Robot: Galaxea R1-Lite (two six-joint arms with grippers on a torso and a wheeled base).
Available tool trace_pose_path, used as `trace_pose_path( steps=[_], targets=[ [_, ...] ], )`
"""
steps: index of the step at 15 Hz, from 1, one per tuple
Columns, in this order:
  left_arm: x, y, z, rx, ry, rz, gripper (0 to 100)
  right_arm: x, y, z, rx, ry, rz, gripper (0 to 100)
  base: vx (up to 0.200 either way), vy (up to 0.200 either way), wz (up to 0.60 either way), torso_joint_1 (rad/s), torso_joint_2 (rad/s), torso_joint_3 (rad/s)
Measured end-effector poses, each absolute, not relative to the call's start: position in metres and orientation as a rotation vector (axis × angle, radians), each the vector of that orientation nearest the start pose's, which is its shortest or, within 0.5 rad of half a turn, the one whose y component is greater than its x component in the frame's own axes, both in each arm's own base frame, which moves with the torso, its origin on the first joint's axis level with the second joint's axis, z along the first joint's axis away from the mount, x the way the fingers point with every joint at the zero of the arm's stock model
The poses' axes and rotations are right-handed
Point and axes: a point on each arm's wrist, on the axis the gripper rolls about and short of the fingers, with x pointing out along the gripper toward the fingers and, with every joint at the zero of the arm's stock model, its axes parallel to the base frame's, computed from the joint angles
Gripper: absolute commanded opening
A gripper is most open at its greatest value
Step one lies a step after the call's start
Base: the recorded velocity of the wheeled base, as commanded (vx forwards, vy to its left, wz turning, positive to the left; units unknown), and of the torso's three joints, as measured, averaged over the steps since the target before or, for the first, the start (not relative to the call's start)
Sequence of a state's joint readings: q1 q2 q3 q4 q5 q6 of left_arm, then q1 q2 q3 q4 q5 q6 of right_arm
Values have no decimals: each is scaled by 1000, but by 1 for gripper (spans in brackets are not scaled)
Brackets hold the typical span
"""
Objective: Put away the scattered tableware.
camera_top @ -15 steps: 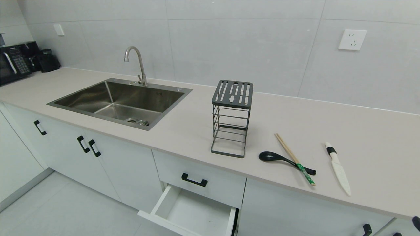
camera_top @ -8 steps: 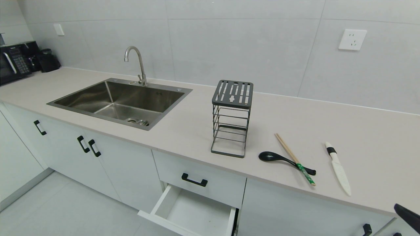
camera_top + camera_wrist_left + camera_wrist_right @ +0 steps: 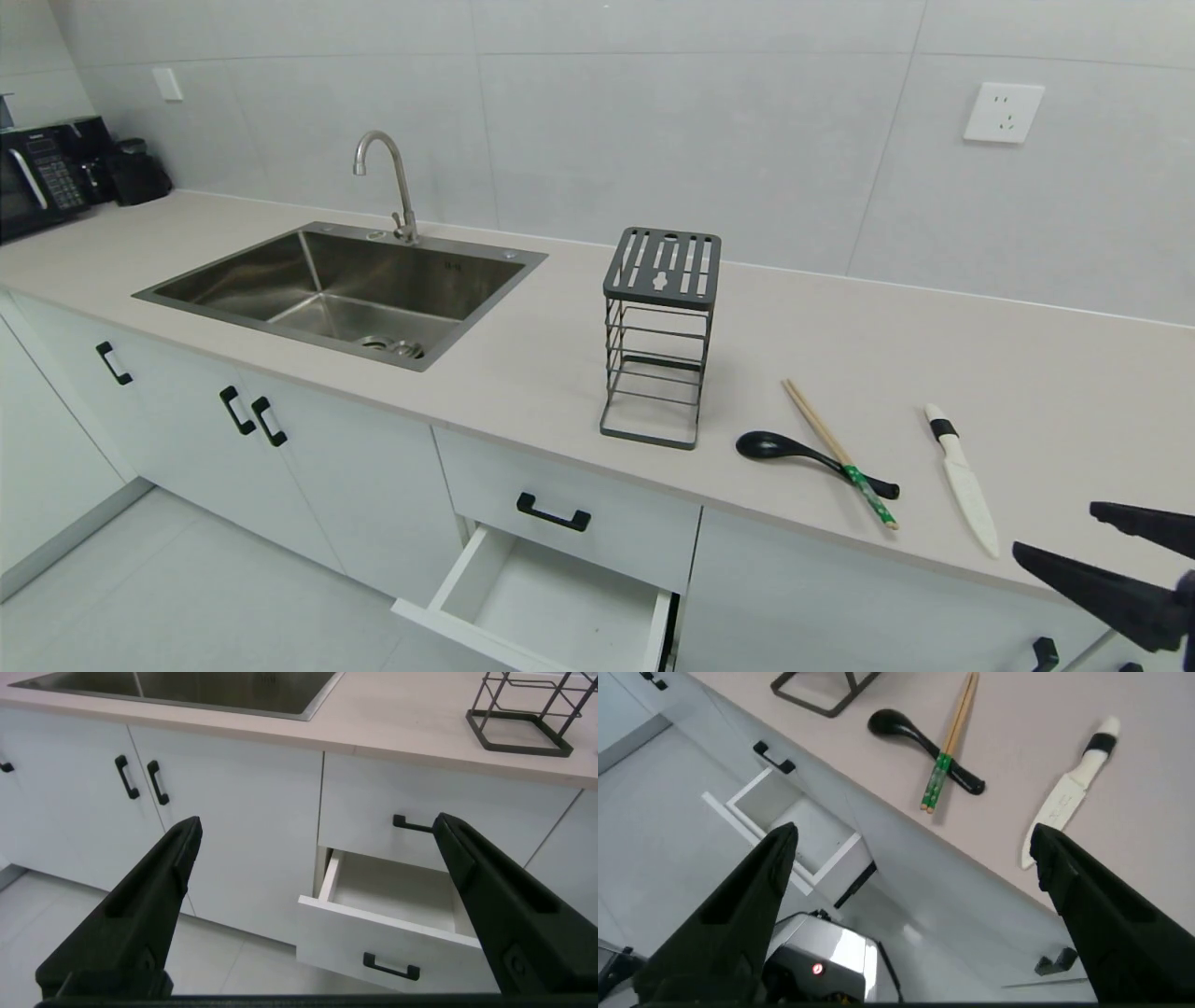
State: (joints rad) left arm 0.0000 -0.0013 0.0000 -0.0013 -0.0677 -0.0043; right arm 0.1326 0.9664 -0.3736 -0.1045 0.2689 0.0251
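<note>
On the counter a black spoon (image 3: 812,455) lies with a pair of chopsticks (image 3: 837,453) across its handle, green at the near end. A white knife (image 3: 962,478) with a black band lies to their right. A dark wire rack (image 3: 660,336) with a slotted top stands left of them. My right gripper (image 3: 1060,539) is open at the counter's front edge, right of the knife, touching nothing. The right wrist view looks down on the spoon (image 3: 920,738), chopsticks (image 3: 950,741) and knife (image 3: 1069,789). My left gripper (image 3: 318,849) is open above counter height, facing the cabinets.
A steel sink (image 3: 345,289) with a tap sits at the left. Below the rack, a lower drawer (image 3: 551,607) is pulled out, seen also in the left wrist view (image 3: 392,915). A microwave (image 3: 42,173) stands at the far left. A wall socket (image 3: 1002,112) is on the tiles.
My right gripper has come further into the head view from the lower right corner, moving left toward the knife. The tableware and rack have not moved.
</note>
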Motion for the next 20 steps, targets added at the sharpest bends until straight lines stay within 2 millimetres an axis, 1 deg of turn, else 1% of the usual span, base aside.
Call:
trace_pose_path(
  steps=[3, 5, 9, 11, 15, 20],
  targets=[
    [-23, -2, 76, -4, -3, -68, 100, 130, 29, 160, 158, 617, 389, 100, 0, 0, 0, 0, 0, 0],
    [-23, -2, 76, -4, -3, -67, 100, 146, 35, 155, 178, 679, 390, 100, 0, 0, 0, 0, 0, 0],
    [-23, -2, 76, -4, -2, -68, 100, 180, 45, 141, 161, 778, 353, 100, 0, 0, 0, 0, 0, 0],
    [-23, -2, 76, -4, -2, -67, 100, 196, 53, 133, 129, 818, 322, 100, 0, 0, 0, 0, 0, 0],
    [-23, -2, 76, -4, -2, -68, 100, 215, 69, 118, 79, 884, 319, 100, 0, 0, 0, 0, 0, 0],
    [-23, -2, 76, -4, -2, -68, 100, 229, 80, 109, 35, 916, 291, 100, 0, 0, 0, 0, 0, 0]
  ],
)
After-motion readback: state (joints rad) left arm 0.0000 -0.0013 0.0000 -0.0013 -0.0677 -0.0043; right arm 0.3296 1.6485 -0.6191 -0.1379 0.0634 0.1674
